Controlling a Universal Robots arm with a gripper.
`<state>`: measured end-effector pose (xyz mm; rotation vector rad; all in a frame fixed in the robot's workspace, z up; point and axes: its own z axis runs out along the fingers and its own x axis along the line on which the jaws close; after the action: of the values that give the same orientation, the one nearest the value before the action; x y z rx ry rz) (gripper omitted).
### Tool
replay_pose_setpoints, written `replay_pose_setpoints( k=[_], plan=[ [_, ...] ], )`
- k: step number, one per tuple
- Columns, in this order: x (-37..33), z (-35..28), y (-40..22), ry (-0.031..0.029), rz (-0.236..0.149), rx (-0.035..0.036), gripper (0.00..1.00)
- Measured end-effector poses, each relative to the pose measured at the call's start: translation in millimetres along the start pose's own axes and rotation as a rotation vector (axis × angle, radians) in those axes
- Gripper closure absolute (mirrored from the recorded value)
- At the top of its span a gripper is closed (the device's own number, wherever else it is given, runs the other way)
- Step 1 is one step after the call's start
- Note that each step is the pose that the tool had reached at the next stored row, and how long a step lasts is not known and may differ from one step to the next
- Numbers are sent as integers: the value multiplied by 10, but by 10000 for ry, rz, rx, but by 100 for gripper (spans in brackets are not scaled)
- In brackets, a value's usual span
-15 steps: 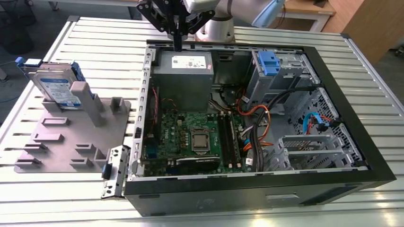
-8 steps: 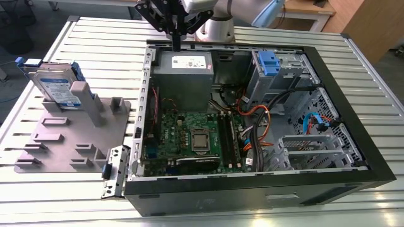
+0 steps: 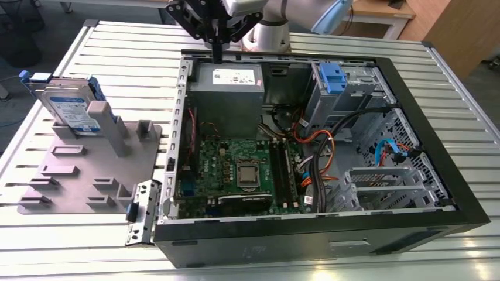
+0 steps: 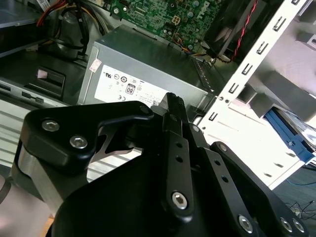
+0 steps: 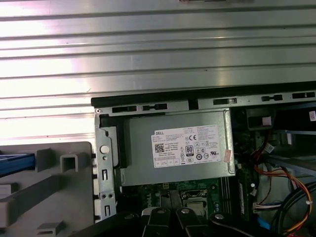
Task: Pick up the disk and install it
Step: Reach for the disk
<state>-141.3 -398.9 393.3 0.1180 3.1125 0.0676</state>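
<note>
The disk [image 3: 69, 109], silver with a blue-and-white label and blue side rails, stands on edge in a grey fixture [image 3: 82, 175] at the exterior view's left, outside the computer case. My gripper [image 3: 216, 51] hangs over the case's far rim, just above the grey power-supply box [image 3: 226, 88] and well away from the disk. Its black fingers [image 4: 173, 106] are shut together with nothing between them. One blue edge of the disk [image 5: 15, 163] appears in the first wrist view.
The open black computer case [image 3: 312, 225] lies on a slatted metal table [image 3: 117, 47]. Inside are a green motherboard [image 3: 234, 170], loose orange and black cables [image 3: 328, 152], and a blue plastic bracket [image 3: 332, 79] in the drive bay at the far right corner.
</note>
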Motion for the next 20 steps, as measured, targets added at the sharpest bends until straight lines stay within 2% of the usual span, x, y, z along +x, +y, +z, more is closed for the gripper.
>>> replay_pose_setpoints(
  k=[20],
  plan=[
    [52,-1,-4,0,0,0,89]
  ],
)
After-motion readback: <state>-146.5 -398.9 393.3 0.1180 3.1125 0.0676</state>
